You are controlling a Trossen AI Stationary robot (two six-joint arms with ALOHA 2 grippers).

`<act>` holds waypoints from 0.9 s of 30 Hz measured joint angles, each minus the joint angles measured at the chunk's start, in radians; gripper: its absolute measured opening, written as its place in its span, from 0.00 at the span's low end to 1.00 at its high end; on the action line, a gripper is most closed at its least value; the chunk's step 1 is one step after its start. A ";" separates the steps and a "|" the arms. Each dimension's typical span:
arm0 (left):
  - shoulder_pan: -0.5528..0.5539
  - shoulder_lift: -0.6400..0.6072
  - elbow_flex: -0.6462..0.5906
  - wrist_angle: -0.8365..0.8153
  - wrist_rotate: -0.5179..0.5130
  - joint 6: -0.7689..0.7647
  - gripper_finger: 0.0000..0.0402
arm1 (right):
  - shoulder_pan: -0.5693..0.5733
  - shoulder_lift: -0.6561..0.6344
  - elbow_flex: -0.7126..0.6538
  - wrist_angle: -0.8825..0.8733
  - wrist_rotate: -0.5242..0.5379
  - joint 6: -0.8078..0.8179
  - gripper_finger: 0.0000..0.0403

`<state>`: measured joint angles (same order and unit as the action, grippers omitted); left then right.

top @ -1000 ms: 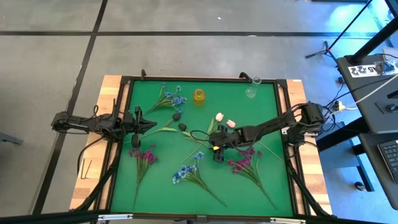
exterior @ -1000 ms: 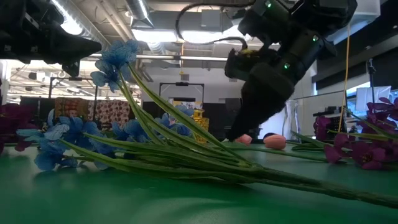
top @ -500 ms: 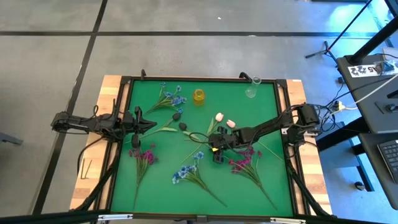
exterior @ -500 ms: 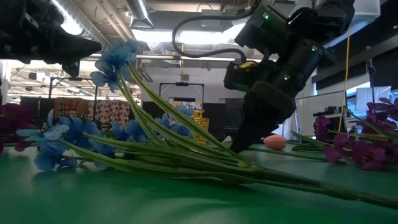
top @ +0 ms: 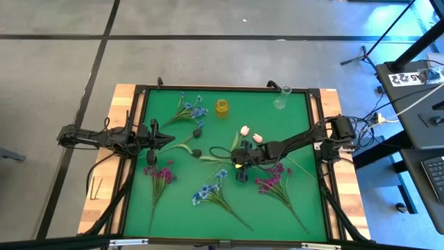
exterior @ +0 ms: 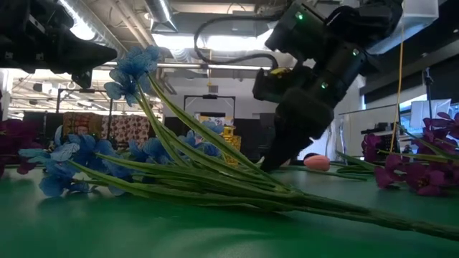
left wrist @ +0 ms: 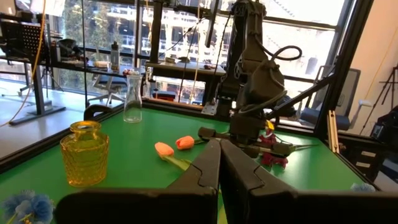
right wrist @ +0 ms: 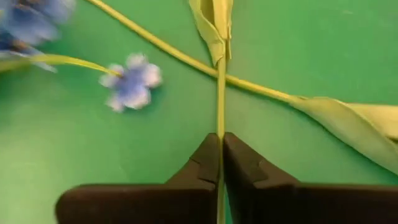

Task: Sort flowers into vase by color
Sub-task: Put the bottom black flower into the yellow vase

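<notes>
- Fingers of my right gripper (right wrist: 221, 163) are pinched together on a thin green tulip stem (right wrist: 220, 93), which runs straight between the 2 dark pads in my right wrist view.
- From above, my right gripper (top: 237, 165) sits low over the middle of the green table (top: 305, 125), with the right arm reaching in from the right edge.
- 2 pale pink tulip blooms (top: 250, 134) lie just beyond that gripper, toward the far side of the table.
- A second stem crosses the one I hold, and a single small blue bloom (right wrist: 131, 83) lies on the green surface beside the crossing.
- My left gripper (left wrist: 219, 180) is closed with nothing between its fingers; it waits near the left edge of the table (top: 158, 136).
- A yellow glass vase (top: 221, 107) stands near the far edge, and a clear glass vase (top: 281, 98) stands near the far right corner, well apart from it.
- 1 blue spray (top: 189, 109) lies just left of the yellow vase; another blue spray (top: 210, 191) lies toward the near side, close to my right gripper.
- 1 magenta spray (top: 161, 173) lies on the left half below my left gripper, and a second magenta spray (top: 273, 178) lies on the right half beside my right gripper.
- In the low view the near blue spray (exterior: 136, 72) fills the foreground, with my right gripper (exterior: 271, 161) coming down behind it.
</notes>
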<state>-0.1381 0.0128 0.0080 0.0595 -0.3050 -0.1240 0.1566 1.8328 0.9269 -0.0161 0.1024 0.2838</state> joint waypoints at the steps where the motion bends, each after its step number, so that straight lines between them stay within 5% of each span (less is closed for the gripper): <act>1: 0.000 0.000 0.000 0.000 0.000 0.000 0.00 | 0.000 -0.003 0.008 -0.002 0.000 -0.001 0.04; 15: 0.000 0.000 0.000 -0.003 0.000 0.000 0.00 | 0.000 -0.111 0.088 -0.235 0.100 -0.004 0.01; 27: 0.000 0.000 0.000 -0.003 0.000 0.000 0.00 | 0.000 -0.290 0.090 -0.211 0.168 -0.084 0.01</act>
<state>-0.1382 0.0132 0.0082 0.0567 -0.3050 -0.1239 0.1570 1.5424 1.0164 -0.2275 0.2705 0.1996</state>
